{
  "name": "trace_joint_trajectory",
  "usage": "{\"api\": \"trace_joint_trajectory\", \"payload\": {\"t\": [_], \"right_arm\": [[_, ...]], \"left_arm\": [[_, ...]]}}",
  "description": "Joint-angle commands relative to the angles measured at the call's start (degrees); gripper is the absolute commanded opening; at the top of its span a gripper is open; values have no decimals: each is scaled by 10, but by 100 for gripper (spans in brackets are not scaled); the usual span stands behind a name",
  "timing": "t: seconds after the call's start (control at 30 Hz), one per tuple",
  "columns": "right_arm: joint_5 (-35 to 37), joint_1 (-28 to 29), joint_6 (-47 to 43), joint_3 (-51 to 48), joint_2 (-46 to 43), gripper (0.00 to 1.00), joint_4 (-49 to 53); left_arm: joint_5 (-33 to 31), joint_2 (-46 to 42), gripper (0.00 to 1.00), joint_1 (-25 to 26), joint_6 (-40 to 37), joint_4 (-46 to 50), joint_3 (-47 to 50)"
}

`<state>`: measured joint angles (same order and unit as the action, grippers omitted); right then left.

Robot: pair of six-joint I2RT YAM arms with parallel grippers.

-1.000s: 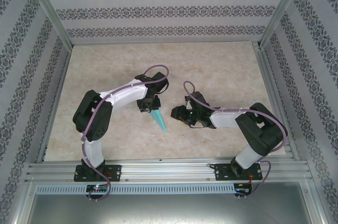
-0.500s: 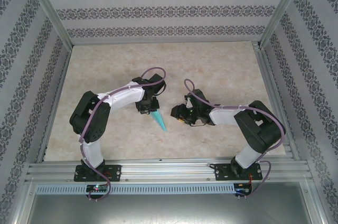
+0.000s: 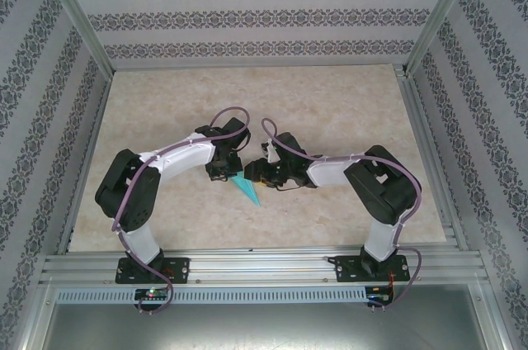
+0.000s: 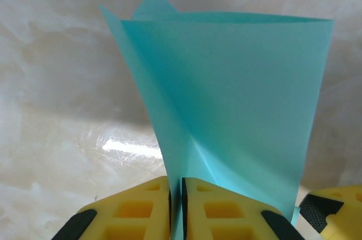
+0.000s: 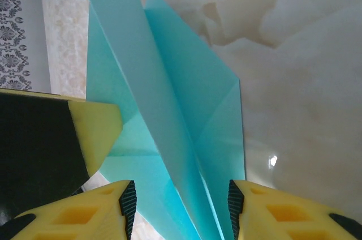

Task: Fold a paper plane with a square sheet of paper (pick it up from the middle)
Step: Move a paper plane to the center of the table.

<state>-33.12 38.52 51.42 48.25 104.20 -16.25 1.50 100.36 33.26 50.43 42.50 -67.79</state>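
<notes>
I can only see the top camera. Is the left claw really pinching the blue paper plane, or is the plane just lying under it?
Observer: It's pinching it. In the left wrist view the left gripper has its jaws pressed shut on the paper plane, which stands up from them.
Operator: Is the other claw holding it too?
Observer: Not yet. In the right wrist view the right gripper has its jaws wide apart, with the plane showing in the gap.
Operator: Does it have folds?
Observer: Yes. The right wrist view shows a long centre fold with a flap on each side.
</notes>
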Motion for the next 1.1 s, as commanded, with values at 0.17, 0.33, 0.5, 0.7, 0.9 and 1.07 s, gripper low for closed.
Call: {"api": "trace_joint_trajectory", "payload": {"t": [0.17,0.33,0.5,0.7,0.9,1.07], "right_arm": [[-24,19,-53,36,20,48,44],[-17,30,-86,46,12,43,82],[12,37,-119,59,19,34,134],[30,45,-141,77,30,24,162],[39,49,-146,91,40,19,174],[54,50,-149,95,14,7,191]], "left_arm": [[2,-15,15,-7,5,-18,11],[3,-15,16,-9,3,-19,10],[4,-17,16,-9,3,-21,12],[13,-37,16,-10,4,-36,24],[15,-58,17,-10,5,-48,43],[25,-90,20,-10,5,-66,61]]}}
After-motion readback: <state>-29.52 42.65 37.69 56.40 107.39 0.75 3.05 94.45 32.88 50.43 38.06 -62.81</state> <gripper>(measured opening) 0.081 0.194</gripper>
